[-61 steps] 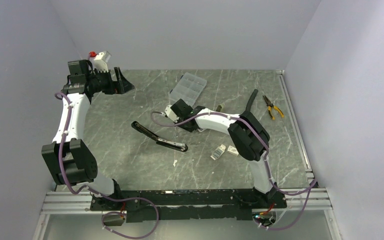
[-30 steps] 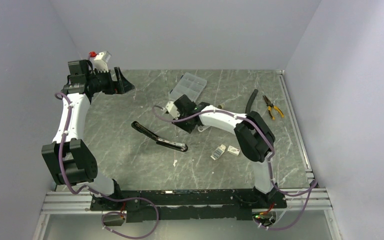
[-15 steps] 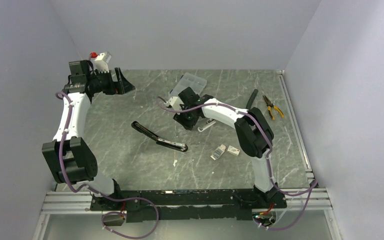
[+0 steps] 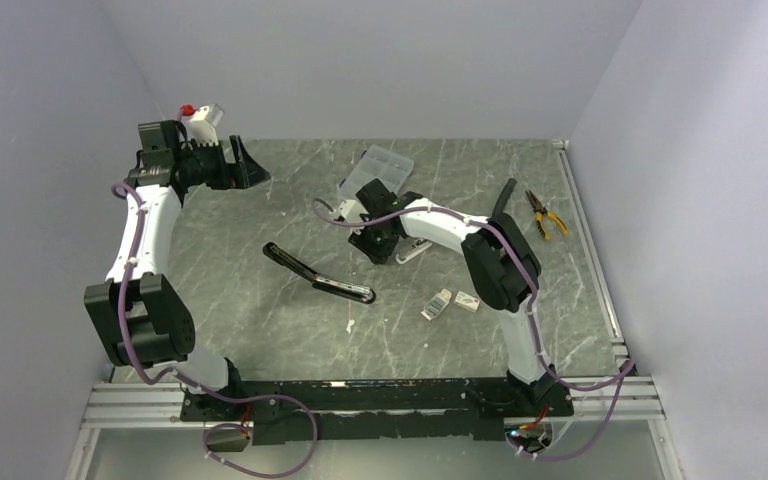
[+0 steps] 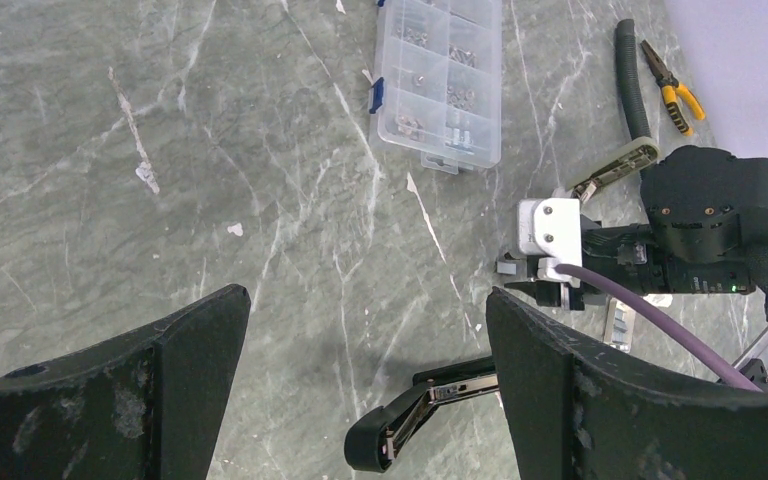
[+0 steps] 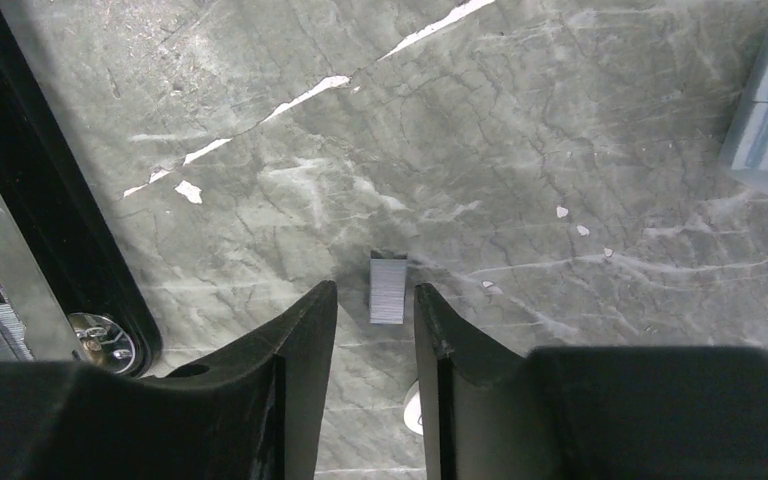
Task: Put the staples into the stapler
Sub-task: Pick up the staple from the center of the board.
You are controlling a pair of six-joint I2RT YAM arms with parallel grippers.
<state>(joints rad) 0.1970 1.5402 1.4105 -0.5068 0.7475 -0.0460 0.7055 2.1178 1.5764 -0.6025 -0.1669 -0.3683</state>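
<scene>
Right wrist — one staple strip (image 6: 388,290)

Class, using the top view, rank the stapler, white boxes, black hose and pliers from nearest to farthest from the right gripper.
From the right gripper:
1. stapler, just left of it, toward the bases
2. white boxes, right of it, toward the bases
3. black hose, farther right
4. pliers, by the right edge

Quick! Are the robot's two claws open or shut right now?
Left gripper: wide open, empty.
Right gripper: open, straddling the staples, not gripping them.
</scene>
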